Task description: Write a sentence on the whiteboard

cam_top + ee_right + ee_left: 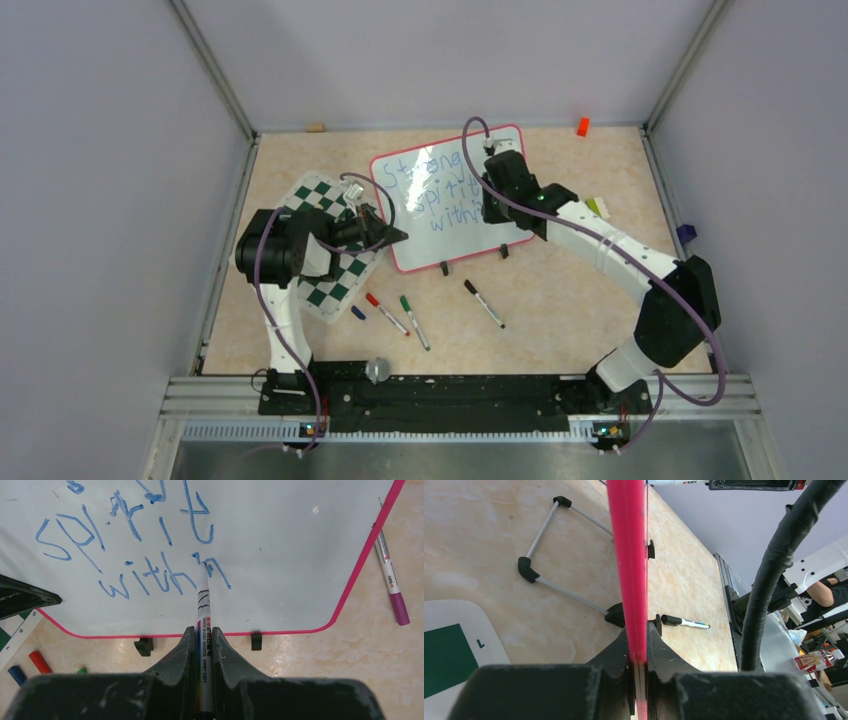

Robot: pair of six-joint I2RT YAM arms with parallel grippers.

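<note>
Now, whiteboard [445, 245]: lies far out on the middle of the table [590, 300], just right of the green checkered mat [335, 285].
Sentence [135, 545]: blue words in three lines. The last two read "spirit" and "within".
Left end effector [638, 647]: pinched tight on the whiteboard's pink frame, on its left edge.
Right end effector [202, 635]: squeezes a marker [202, 597]. The tip touches the whiteboard at the last letter.
Near side: a red pen [385, 312], a green pen [413, 320] and a black pen [483, 302] lie loose.
</note>
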